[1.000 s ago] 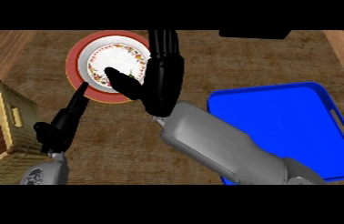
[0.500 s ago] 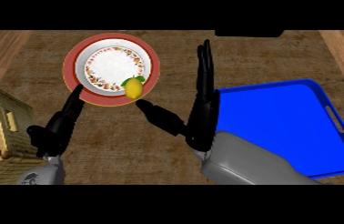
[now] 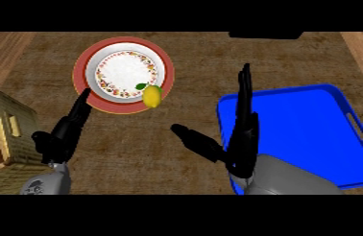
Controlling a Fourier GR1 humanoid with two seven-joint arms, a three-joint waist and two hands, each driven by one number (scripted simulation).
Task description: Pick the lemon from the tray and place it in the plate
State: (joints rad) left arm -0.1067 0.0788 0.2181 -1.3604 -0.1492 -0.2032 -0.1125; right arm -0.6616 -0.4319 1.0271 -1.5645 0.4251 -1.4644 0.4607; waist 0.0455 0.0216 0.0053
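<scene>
A yellow lemon (image 3: pixel 151 96) with a small green leaf lies on the lower right part of a white, red-rimmed plate (image 3: pixel 92 62) at the upper left of the counter. My right hand (image 3: pixel 237 144) is open, fingers straight and thumb spread to the left, to the right of the plate and below it, at the left edge of the blue tray (image 3: pixel 312 129). It holds nothing. My left hand (image 3: pixel 64 132) rests open at the lower left, its fingertips over the plate's lower left rim.
A woven basket-like box (image 3: pixel 14 129) stands at the left edge beside my left hand. A dark object (image 3: pixel 266 34) sits at the counter's far edge, above the tray. Brown wooden countertop lies between plate and tray.
My right hand let go of the lemon on the plate and drew back to the right and toward me, as far as the tray's edge. The left hand barely moved.
</scene>
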